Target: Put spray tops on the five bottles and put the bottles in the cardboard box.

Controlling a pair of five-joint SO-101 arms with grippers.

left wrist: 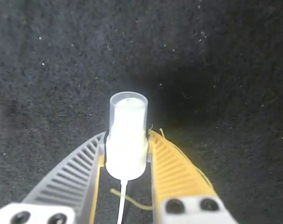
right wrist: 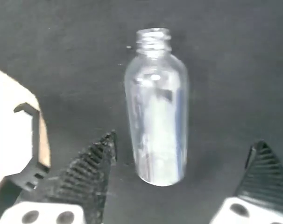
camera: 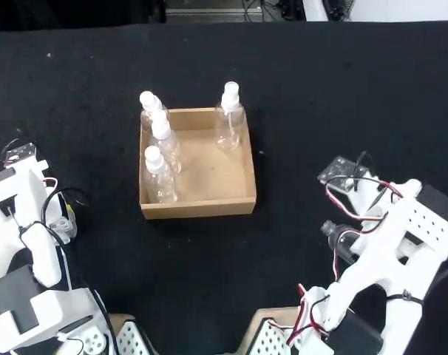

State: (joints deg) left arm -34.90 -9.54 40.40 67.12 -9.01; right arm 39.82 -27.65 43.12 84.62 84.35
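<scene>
The cardboard box sits mid-table. Three clear bottles with white spray tops stand along its left wall, and one more capped bottle stands at its far right corner. A clear bottle without a top lies on the black cloth by the right arm, and the high view shows this bottle too. My right gripper is open, one finger on each side of the bottle's base, not touching it. My left gripper is shut on a white spray top with a clear cap, its dip tube hanging between the fingers.
Black cloth covers the table. The left arm stands at the near left and the right arm at the near right, both well short of the box. Open cloth lies between the arms and in front of the box.
</scene>
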